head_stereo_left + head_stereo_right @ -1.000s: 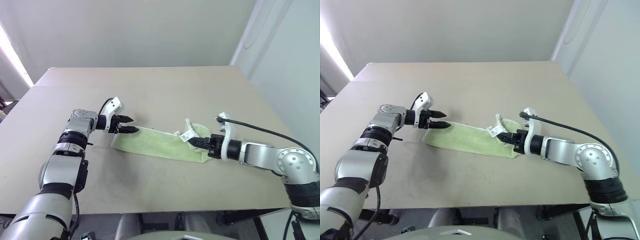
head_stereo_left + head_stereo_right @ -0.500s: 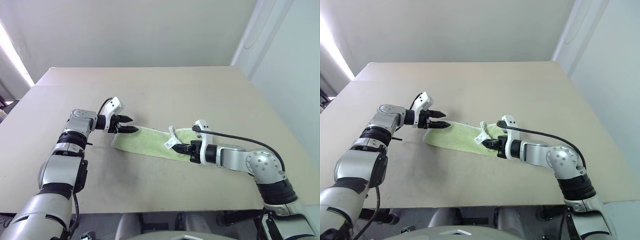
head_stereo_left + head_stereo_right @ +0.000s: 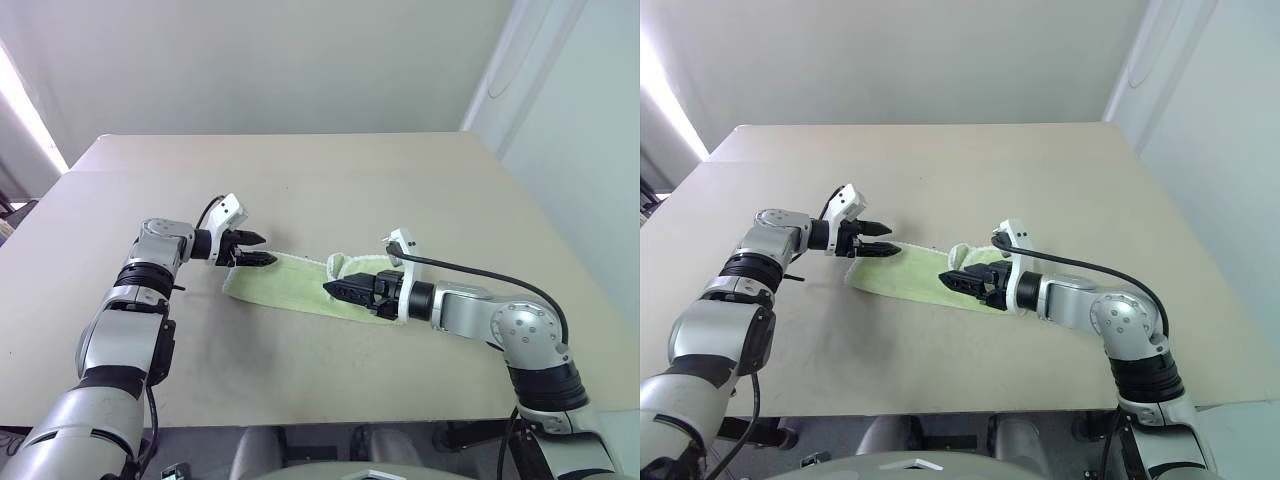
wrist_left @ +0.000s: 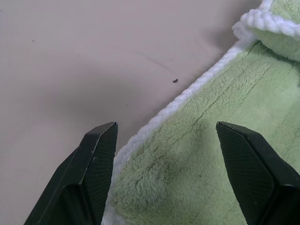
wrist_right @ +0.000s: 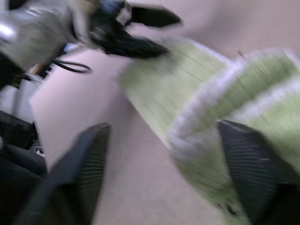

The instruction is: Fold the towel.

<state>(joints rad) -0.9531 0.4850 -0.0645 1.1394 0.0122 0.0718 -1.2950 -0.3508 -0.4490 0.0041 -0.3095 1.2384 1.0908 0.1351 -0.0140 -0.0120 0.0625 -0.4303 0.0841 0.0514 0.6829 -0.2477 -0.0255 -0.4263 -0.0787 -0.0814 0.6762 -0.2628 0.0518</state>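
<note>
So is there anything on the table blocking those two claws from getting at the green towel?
Nothing visible does. The left gripper hangs open right over the towel's end, the right gripper stands open above its turned-over end, and the table around it is bare.

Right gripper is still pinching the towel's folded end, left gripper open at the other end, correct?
Not quite: the right gripper is open, its fingers apart above the towel, as the right wrist view shows. The left gripper is open at the other end.

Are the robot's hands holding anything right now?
No. Both the left gripper and right gripper are open over the soft light-green terry towel, gripping nothing.
</note>
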